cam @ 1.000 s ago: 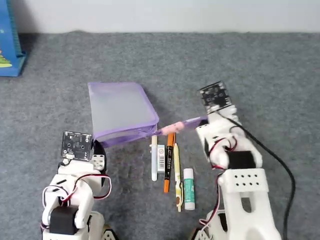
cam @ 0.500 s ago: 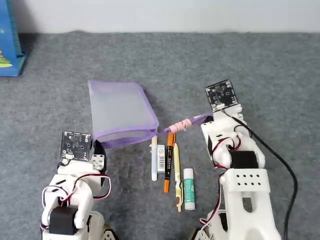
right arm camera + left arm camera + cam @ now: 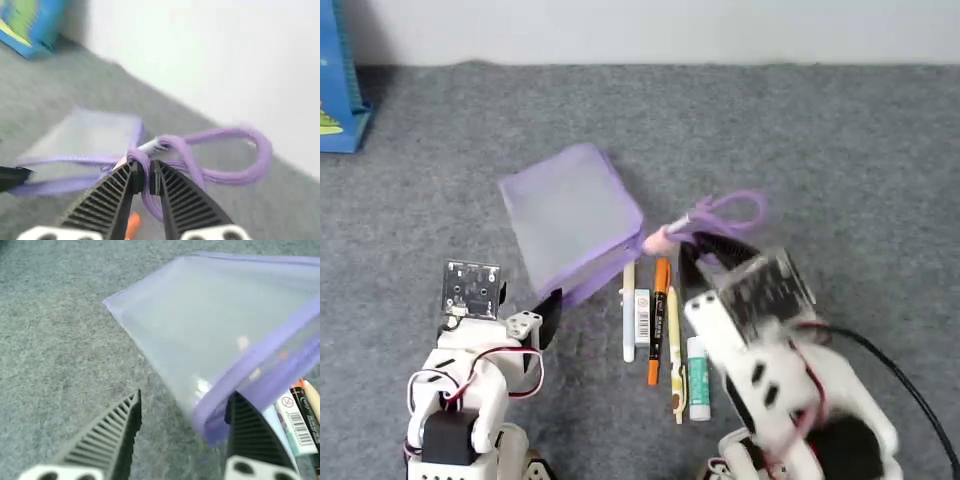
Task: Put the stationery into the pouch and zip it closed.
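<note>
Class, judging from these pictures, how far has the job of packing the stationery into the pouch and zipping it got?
Done: nothing is packed; the pens and glue stick lie on the table beside the pouch. In hand: the right gripper is shut on the pouch's cord; the left gripper is open at the pouch's near corner. Left: load every item, then zip.

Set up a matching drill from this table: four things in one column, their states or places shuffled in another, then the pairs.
1. left pincer
2. right pincer
3. white glue stick with green label
4. translucent purple zip pouch

A. shut on the purple cord loop
B. last in the stationery row, on the right pincer's side
C. on the grey carpet, farther out than the stationery row
D. open, at the pouch's corner

Pairs: 1-D, 2-A, 3-B, 4-C
</note>
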